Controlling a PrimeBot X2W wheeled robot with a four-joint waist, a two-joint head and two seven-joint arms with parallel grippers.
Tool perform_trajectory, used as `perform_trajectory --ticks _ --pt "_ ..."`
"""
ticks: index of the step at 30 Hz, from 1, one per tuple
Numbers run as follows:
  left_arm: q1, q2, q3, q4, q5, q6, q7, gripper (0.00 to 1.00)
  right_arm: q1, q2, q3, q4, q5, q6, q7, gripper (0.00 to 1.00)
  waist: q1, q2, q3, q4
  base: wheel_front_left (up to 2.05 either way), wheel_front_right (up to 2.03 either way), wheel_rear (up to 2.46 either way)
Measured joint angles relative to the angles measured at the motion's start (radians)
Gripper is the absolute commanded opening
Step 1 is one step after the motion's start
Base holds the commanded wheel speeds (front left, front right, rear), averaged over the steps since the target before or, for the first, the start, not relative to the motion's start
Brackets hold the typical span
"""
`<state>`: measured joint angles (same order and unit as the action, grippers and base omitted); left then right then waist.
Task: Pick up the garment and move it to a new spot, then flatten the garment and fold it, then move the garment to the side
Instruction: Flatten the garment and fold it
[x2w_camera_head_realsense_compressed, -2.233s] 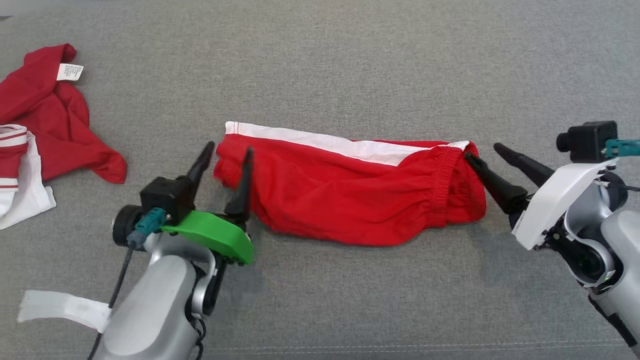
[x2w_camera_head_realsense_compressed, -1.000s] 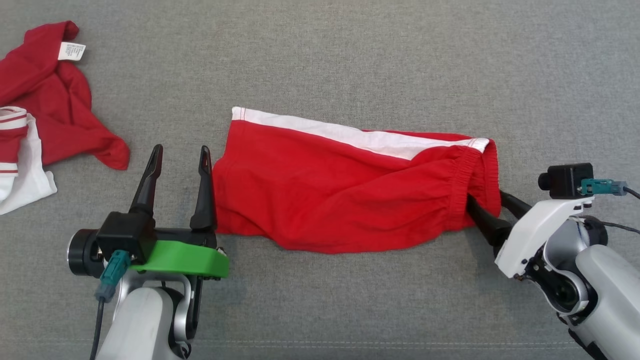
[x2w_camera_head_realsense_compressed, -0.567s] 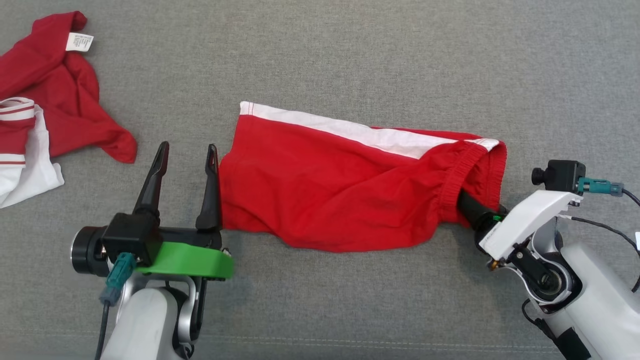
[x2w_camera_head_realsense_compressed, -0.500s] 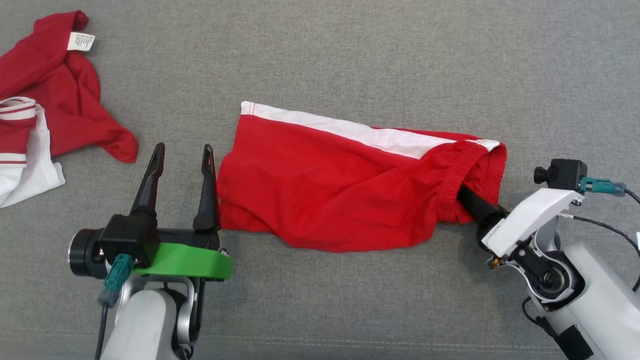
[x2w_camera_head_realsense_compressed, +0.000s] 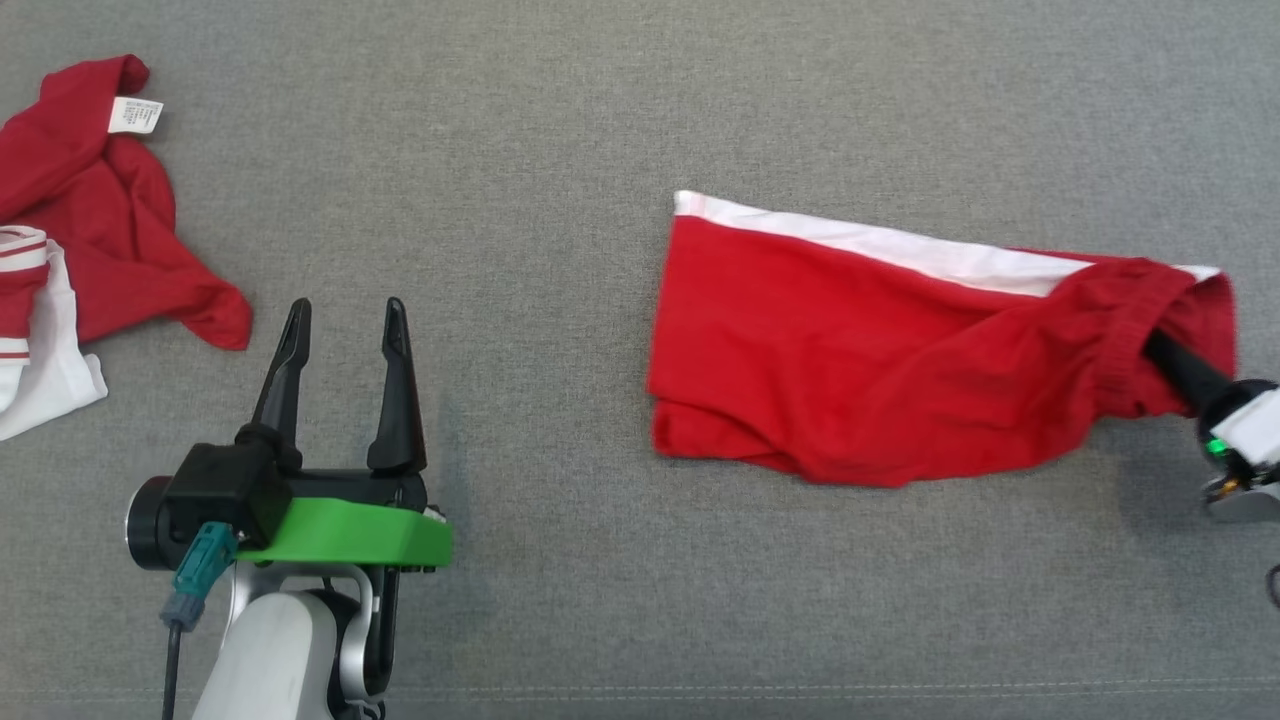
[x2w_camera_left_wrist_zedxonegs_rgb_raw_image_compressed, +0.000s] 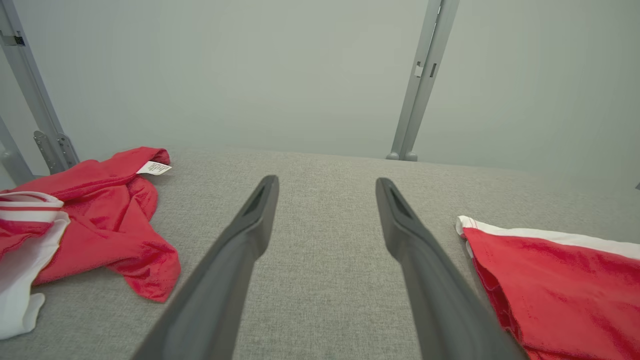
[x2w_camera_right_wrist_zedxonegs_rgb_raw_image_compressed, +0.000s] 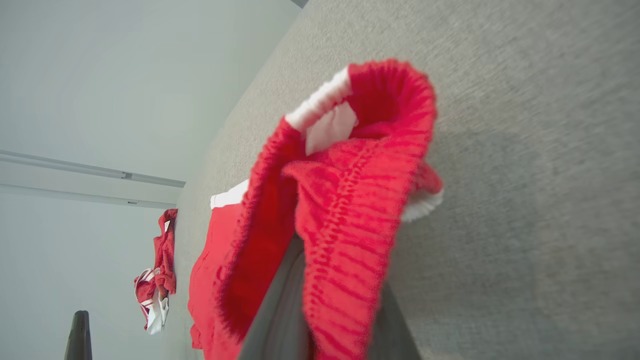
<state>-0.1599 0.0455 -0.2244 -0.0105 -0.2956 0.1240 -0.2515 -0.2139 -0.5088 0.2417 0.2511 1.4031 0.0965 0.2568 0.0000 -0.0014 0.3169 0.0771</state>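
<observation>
Left arm (x2w_camera_head_realsense_compressed: 275, 650), jaws spread; right arm (x2w_camera_head_realsense_compressed: 1245, 440), jaws clamped.

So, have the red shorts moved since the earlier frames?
Yes. The red shorts slid toward the robot's right, away from the crumpled red garment, pulled by the shut right end effector.

Lab test bench, grey fabric tabletop (x2w_camera_head_realsense_compressed: 560, 120), metal frame posts (x2w_camera_left_wrist_zedxonegs_rgb_raw_image_compressed: 421, 80)
</observation>
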Motion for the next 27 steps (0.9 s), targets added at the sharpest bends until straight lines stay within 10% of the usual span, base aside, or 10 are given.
perform_trajectory --ticks 4,11,27 --pt "0.000 -0.001 -0.002 -0.027 -0.016 0.000 0.002 1.00 0.019 -0.118 -0.098 -0.050 0.070 -0.003 0.048 0.00 0.0000 0.0000 -0.011 -0.014 0.00 0.00 0.00" --pt "0.001 -0.001 0.002 -0.049 -0.041 0.000 0.015 1.00 -0.013 -0.109 -0.017 -0.236 0.113 -0.001 0.181 0.00 0.0000 0.0000 -0.004 -0.033 0.00 0.00 0.00" --pt "-0.003 -0.002 -0.034 -0.064 0.028 0.000 0.054 1.00 -0.173 0.208 0.169 -0.319 0.057 -0.105 0.141 0.00 0.0000 0.0000 0.052 -0.025 0.00 0.00 0.00"
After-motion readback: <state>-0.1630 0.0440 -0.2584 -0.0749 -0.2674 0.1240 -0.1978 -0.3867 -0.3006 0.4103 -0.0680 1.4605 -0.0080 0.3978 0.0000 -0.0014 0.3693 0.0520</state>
